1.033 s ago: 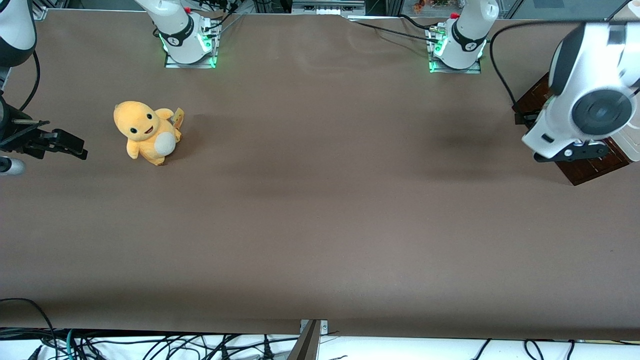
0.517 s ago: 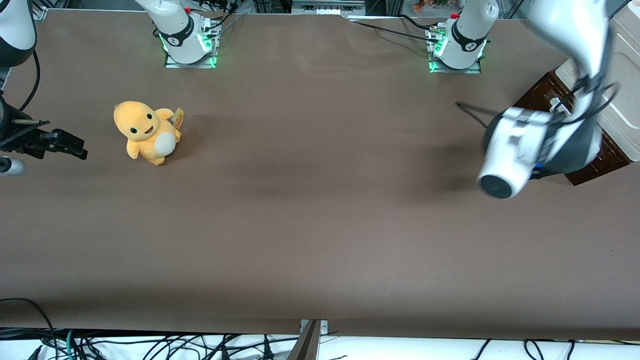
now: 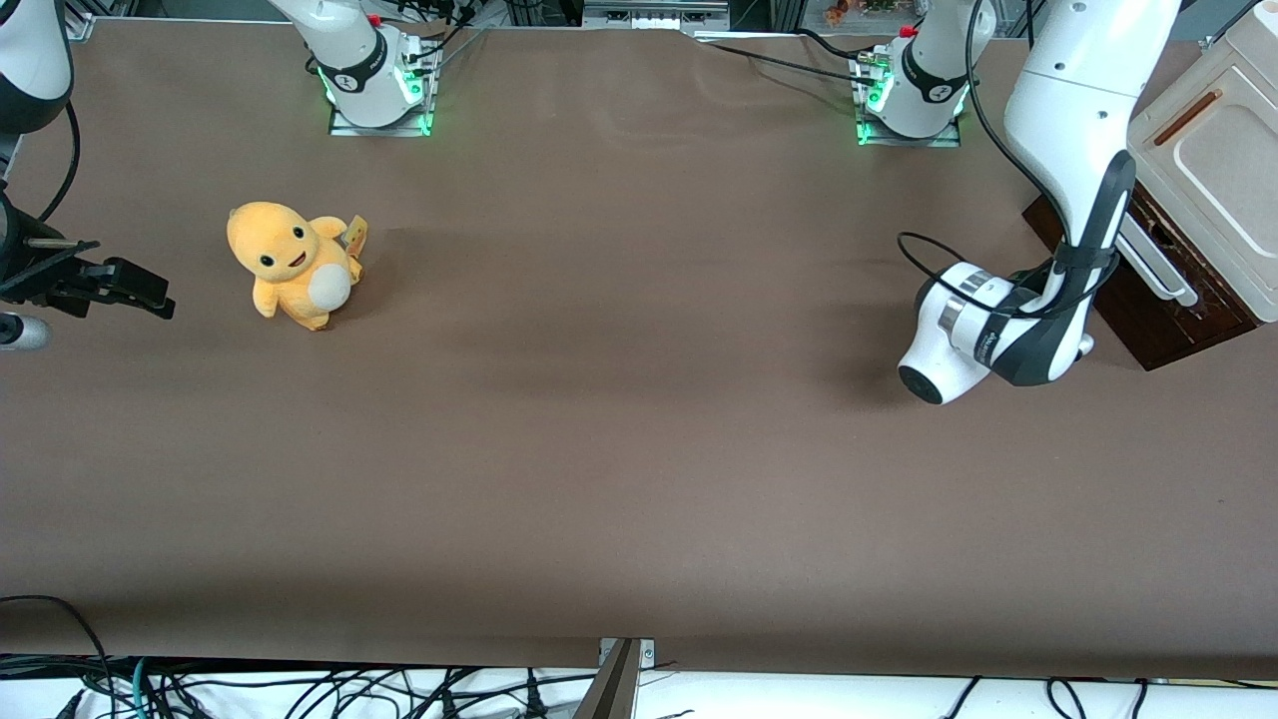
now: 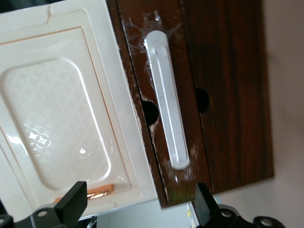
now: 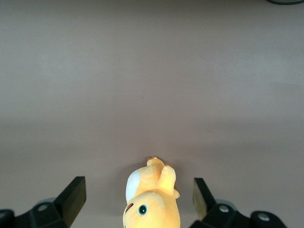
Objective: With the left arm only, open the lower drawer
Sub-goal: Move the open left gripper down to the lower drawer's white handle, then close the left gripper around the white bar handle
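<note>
The left arm (image 3: 1073,190) is bending low at the working arm's end of the desk (image 3: 619,469), its wrist close to the cabinet (image 3: 1213,165). In the wrist view the claw (image 4: 137,209) is hanging with its 2 fingers (image 4: 71,204) spread wide, facing the lower drawer (image 4: 223,90) and touching nothing. The drawer's white handle (image 4: 167,102) is lying just beside the cream panel (image 4: 61,109). A yellow plush (image 3: 292,264) is sitting toward the parked arm's end.
</note>
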Robot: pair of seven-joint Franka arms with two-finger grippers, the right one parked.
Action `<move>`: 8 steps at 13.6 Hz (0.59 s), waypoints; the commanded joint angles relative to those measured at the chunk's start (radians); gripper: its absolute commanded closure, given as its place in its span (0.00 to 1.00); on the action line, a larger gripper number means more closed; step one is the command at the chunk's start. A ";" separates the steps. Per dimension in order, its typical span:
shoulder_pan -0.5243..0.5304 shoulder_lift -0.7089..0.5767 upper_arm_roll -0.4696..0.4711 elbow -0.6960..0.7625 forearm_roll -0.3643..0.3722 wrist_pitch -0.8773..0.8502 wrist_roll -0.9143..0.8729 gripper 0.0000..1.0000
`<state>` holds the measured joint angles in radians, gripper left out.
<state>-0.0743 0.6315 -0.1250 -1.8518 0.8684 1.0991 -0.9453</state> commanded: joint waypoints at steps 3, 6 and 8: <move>0.086 -0.029 -0.007 -0.161 0.135 0.087 -0.136 0.00; 0.120 -0.030 -0.005 -0.199 0.173 0.142 -0.151 0.00; 0.136 -0.030 -0.007 -0.208 0.185 0.148 -0.151 0.01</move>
<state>0.0525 0.6323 -0.1222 -2.0217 1.0225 1.2272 -1.0843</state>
